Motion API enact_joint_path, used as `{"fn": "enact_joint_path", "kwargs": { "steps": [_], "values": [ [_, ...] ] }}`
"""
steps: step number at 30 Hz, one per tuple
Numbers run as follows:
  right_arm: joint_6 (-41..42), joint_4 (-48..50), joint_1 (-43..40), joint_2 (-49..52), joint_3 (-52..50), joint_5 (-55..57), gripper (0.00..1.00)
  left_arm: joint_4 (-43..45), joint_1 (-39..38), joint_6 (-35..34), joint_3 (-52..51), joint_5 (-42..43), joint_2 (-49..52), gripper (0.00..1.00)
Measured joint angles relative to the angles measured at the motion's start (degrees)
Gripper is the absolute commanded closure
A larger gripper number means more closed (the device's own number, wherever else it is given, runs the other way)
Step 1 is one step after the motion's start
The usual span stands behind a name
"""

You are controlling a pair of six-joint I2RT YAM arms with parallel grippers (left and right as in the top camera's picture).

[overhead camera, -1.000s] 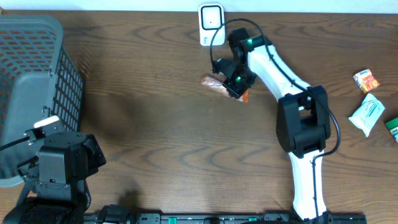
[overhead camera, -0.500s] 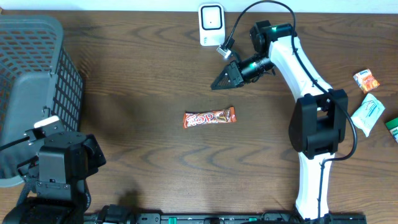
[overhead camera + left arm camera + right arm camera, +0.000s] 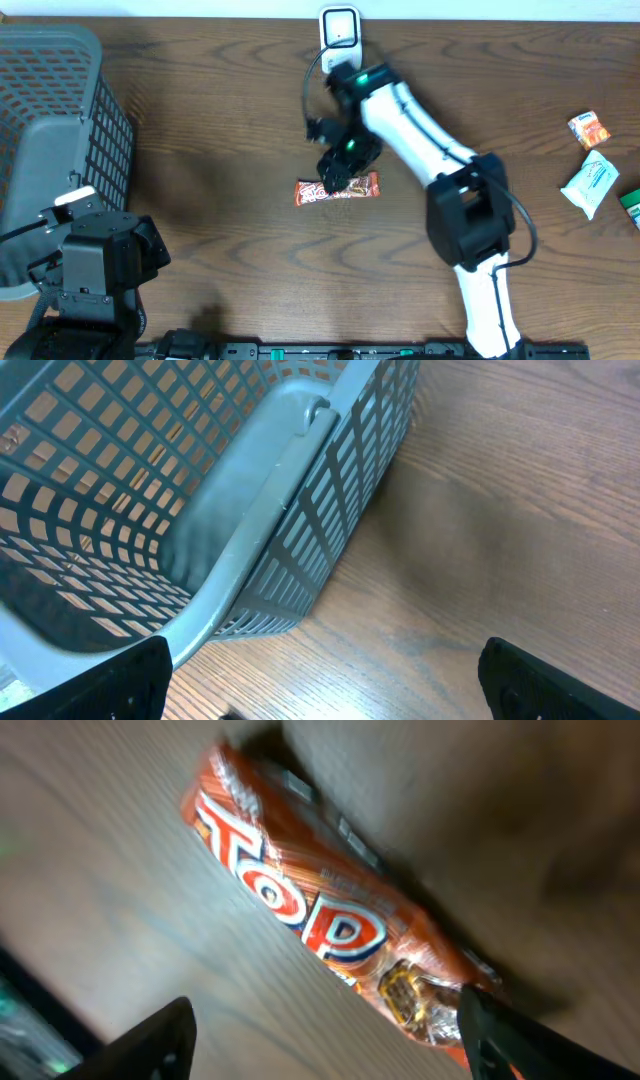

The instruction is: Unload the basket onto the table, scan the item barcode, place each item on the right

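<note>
Candy bar (image 3: 362, 186) lies flat on the tabletop (image 3: 230, 150) near the middle, a little in front of the white scanner (image 3: 340, 28) at the far edge, with its orange "TOP" face turned up. I can see no barcode on that face, so I judge it is on the underside and the bar needs turning before the scanner can read it. My right tool (image 3: 326, 998) hangs straight over the wrapper with its fingers spread to either side, released and grasping nothing; the wrist view shows the bar running diagonally between them, which looks to me like a line-up for a fresh pick at a better angle. My left tool (image 3: 320, 665) is parked wide open beside the grey basket (image 3: 250, 540), holding nothing, and the basket is probably where the bar goes once scanned. A second ago the right tool had the bar clenched up close to the scanner. Half a second ago the bar was already down on the wood where it lies now, and the tool was up by the scanner with its fingers together. Since then the arm has swung back down over the bar and opened its fingers.
</note>
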Motion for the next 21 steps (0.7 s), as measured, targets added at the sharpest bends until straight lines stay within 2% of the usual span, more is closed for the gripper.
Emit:
{"fn": "enact_joint_path", "kwargs": {
  "steps": [3,10,12,16,17,21],
  "values": [
    [0.00,2.29,2.45,0.00,-2.89,6.14,0.25,0.00,0.00,0.00,0.00,0.02,0.00,0.02],
    [-0.72,12.90,4.20,-1.33,-12.46,17.46,0.39,0.00,0.00,0.00,0.00,-0.02,0.00,0.02],
    [-1.66,16.48,4.44,-2.67,-15.17,19.12,0.52,-0.02,0.00,0.00,0.00,0.00,0.00,0.02],
    [-2.62,24.00,4.55,-5.92,-20.79,18.36,0.92,0.00,0.00,0.00,0.00,0.00,0.00,0.02],
    [-2.82,25.18,4.57,-6.38,-21.66,18.36,0.99,-0.02,0.00,0.00,0.00,0.00,0.00,0.02],
    [-0.42,27.69,4.55,-7.76,-23.76,18.73,0.99,0.00,0.00,0.00,0.00,0.02,0.00,0.02]
  ]
}}
